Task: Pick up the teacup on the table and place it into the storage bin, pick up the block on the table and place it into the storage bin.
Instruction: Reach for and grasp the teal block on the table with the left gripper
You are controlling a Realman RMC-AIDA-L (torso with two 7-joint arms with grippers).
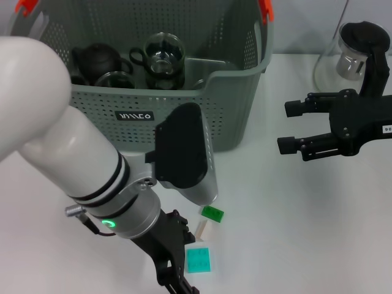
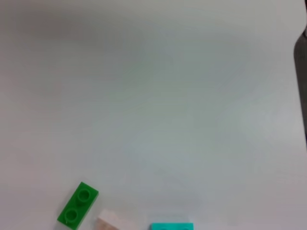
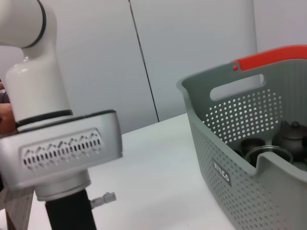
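Blocks [image 2: 77, 210] near left claw [image 1: 174, 269], pitcher [image 1: 349, 58] head view only

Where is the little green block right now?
In the head view the green block lies on the white table in front of the storage bin, beside a small cream block and just beyond a teal block, near the left gripper.

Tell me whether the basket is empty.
Not empty. The basket holds a dark teapot and glass cups, visible over its rim from the head view.
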